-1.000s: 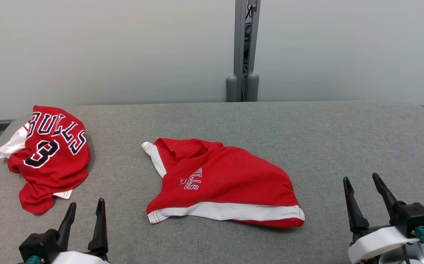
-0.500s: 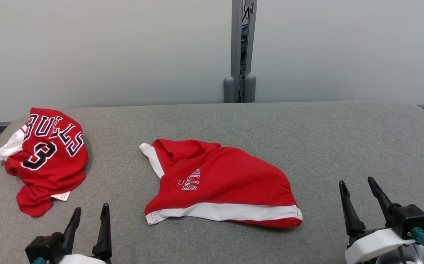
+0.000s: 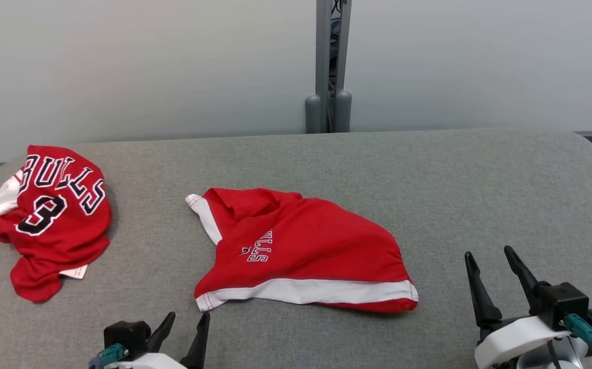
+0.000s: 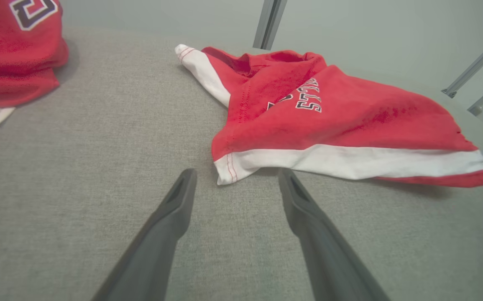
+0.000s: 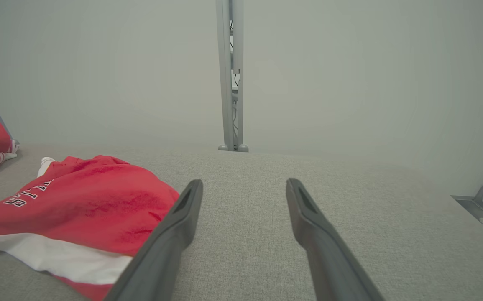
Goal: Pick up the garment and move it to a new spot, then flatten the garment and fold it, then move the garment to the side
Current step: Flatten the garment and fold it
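A crumpled pair of red shorts with a white hem band, the garment (image 3: 316,251), lies mid-table on the grey cloth. My left gripper (image 3: 188,320) is open just short of the garment's near left corner, touching nothing. In the left wrist view the left gripper (image 4: 237,174) frames the white corner of the garment (image 4: 350,117) between its tips. My right gripper (image 3: 488,253) stands open to the right of the garment, apart from it. In the right wrist view the right gripper (image 5: 244,182) points at bare cloth, with the garment (image 5: 90,200) at the left.
A second red garment, a jersey with dark lettering and a number (image 3: 55,215), lies bunched at the table's left end. The grey padded table (image 3: 480,179) has bare room on its right half. A pale wall and a metal post (image 3: 329,61) stand behind.
The left gripper has moved right and turned toward the garment's near left corner. The camera has shifted a little, so the whole scene slid left. Both grippers stayed open.
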You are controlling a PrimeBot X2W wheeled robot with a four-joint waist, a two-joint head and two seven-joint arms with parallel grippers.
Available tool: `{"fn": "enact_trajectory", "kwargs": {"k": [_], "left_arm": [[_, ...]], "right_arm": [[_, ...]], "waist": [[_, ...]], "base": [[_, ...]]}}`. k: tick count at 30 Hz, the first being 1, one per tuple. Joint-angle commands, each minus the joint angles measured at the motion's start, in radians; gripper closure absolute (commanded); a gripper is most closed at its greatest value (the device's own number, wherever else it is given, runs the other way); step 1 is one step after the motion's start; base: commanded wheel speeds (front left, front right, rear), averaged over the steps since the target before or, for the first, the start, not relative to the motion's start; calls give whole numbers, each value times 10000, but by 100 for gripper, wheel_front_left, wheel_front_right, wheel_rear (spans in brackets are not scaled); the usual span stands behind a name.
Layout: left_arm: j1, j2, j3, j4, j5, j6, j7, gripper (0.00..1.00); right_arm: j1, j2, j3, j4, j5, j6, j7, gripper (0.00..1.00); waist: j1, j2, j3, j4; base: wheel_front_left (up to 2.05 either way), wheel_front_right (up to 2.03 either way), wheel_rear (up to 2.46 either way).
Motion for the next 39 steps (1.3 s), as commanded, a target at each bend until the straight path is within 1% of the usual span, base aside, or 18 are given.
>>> {"fn": "enact_trajectory", "kwargs": {"k": [1,7,14,19,20,21,22,25,26,32,34,39], "left_arm": [[-247,-8,-24,178,-31,-84,33,0],[-894,-201,-93,1403,-195,-372,129,0],[-1679,-368,55,2726,-330,-647,-296,0],[-2057,-538,-33,3342,-334,-899,-607,0],[-2097,-560,-55,3423,-329,-941,-676,31],[-2097,-560,-55,3423,-329,-941,-676,31],[-2158,-594,-89,3526,-304,-1021,-793,64],[-2242,-632,-169,3598,-229,-1124,-971,90],[-2274,-630,-189,3611,-201,-1121,-1034,100],[-2483,-696,-305,3704,-96,-1228,-1276,100],[-2534,-706,-311,3667,-70,-1247,-1330,100],[-2604,-712,-361,3548,-24,-1253,-1402,100]], "right_arm": [[-123,-51,20,12,67,16,-85,0],[-289,-51,122,99,98,16,-117,0],[-568,-52,168,235,98,16,-207,0],[-677,-51,110,316,41,16,-224,0],[-693,-51,97,320,32,16,-235,0],[-693,-51,97,320,32,16,-235,0],[-695,-51,67,323,23,16,-254,0],[-710,-51,9,358,1,16,-272,0],[-714,-49,11,386,-4,16,-277,0],[-769,-48,244,832,252,16,-187,0],[-833,-46,569,1084,994,16,-25,0],[-1060,-50,1526,1632,2156,16,728,0]], "waist": [[0,0,84,-96],[0,0,420,-404],[0,0,923,-696],[0,0,1103,-804],[0,0,1127,-813],[0,0,1127,-813],[0,0,1165,-811],[0,0,1212,-757],[0,0,1221,-734],[0,0,1274,-506],[0,0,1314,-408],[0,0,1436,-163]], "base": [[0,0,0],[0,0,0],[0,0,0],[0,0,0],[0,0,0],[0,0,0],[0,0,0],[0,0,0],[0,0,0],[0,0,0],[0,0,0],[0,0,0]]}}
